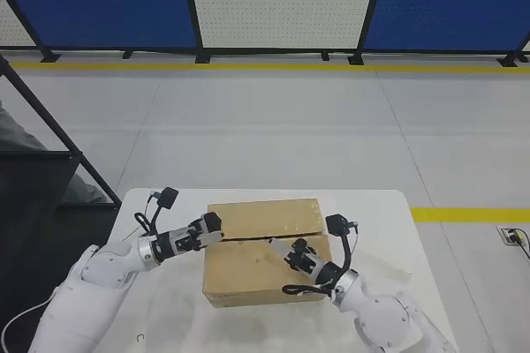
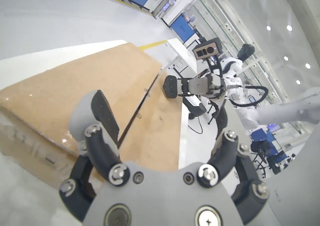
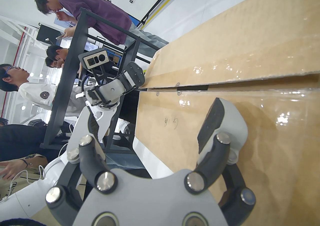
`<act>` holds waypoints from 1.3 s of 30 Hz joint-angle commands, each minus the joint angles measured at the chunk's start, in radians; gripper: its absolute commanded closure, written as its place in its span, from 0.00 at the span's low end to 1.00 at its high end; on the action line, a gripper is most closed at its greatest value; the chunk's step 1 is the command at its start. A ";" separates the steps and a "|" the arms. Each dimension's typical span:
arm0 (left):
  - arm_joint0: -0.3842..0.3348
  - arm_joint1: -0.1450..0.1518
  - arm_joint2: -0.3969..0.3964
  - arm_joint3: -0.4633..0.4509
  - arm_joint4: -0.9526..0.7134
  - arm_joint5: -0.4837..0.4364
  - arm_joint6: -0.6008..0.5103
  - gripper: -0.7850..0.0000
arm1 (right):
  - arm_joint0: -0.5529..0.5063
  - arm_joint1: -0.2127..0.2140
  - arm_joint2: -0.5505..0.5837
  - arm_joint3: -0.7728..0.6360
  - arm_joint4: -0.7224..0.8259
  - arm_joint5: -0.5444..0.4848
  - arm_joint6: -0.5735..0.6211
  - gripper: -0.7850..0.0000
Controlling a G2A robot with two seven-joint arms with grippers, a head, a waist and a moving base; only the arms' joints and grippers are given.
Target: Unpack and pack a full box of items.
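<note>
Cardboard box (image 1: 256, 265) sits mid-worktop (image 1: 389, 229), flaps shut. Probably stiff, and heavy if it's full. Taped patches look slick, so I'd grab a flap edge at the seam (image 1: 247, 236). Left gripper (image 1: 210, 227) and right gripper (image 1: 299, 256) hover there, both wide open and empty.

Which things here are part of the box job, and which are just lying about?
Job: cardboard box, flaps closed; left hand at its end; right hand over its top.
Not the job: white table, black frame, blue partitions, power strip.
</note>
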 commanded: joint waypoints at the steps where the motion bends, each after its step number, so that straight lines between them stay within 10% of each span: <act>1: 0.000 0.000 -0.003 -0.006 0.017 0.027 0.027 0.00 | -0.001 -0.001 0.002 0.000 0.000 -0.003 0.002 0.00; 13: 0.022 0.003 -0.011 -0.040 0.011 0.072 0.023 0.00 | -0.007 -0.004 0.010 -0.008 -0.006 -0.015 0.021 0.00; 26: 0.021 0.030 -0.065 -0.049 -0.336 0.246 -0.369 0.00 | -0.001 -0.010 0.004 0.004 -0.018 -0.020 0.045 0.00; 39: -0.030 0.016 -0.031 0.023 -0.381 0.386 -0.408 0.00 | 0.006 -0.016 -0.003 0.010 -0.028 -0.019 0.054 0.00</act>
